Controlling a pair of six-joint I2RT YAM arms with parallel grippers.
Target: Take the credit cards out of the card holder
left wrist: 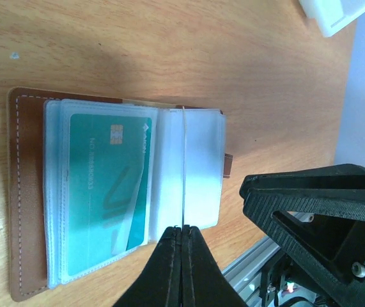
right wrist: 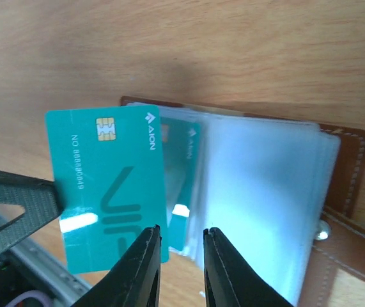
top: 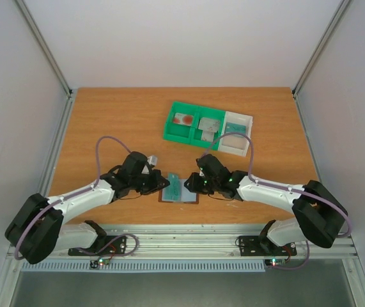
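Card holder (top: 181,192) laid open, near centre. One teal card (left wrist: 183,166) pinched in closed left gripper (left wrist: 182,229). Right gripper (right wrist: 182,233) parted narrowly, nothing held; that card (right wrist: 105,179) just beside one finger.

**Left arm** (top: 80,197) and **right arm** (top: 278,190): white tubular links joined by bulky black joint housings, each rising from a black base plate (top: 102,246). A mauve cable (top: 105,142) loops alongside each arm. Small red and green indicator lights (top: 99,263) glow at the bases. **Left gripper** (left wrist: 182,230) and **right gripper** (right wrist: 181,231): matte black tapering fingers. Pale screw heads (left wrist: 360,269) stud an open-framed black housing.
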